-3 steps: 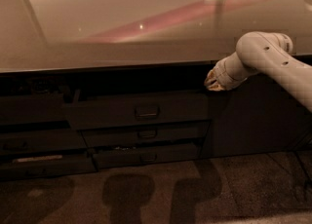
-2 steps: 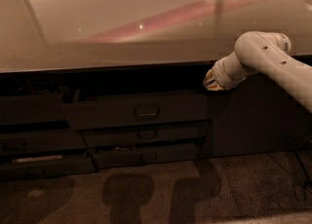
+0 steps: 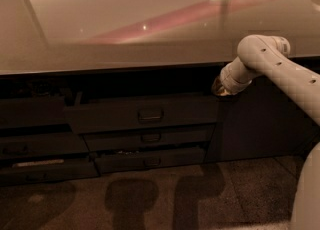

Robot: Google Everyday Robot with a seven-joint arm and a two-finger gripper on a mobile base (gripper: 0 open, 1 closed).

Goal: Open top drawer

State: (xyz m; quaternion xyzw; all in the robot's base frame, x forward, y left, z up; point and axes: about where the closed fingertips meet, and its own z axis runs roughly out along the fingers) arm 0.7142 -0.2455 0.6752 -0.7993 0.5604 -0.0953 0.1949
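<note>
Top drawer, wide and dark grey with one small loop handle at its centre, sits under the pale glossy table. It is the uppermost of three stacked fronts, with two slimmer grey drawers at its 6 o'clock. One white robot arm reaches in from 3 o'clock. Its hand is by the drawer's 2 o'clock corner; whether it is spread or pressed together I cannot tell.

No text, label, brand, number or sign legible anywhere: none on the wide dark grey top drawer with its small loop handle, none on the glossy pale countertop, none on the white jointed robot arm. Tan-tipped gripper at right, just under the countertop edge, by the top drawer's upper right corner.
</note>
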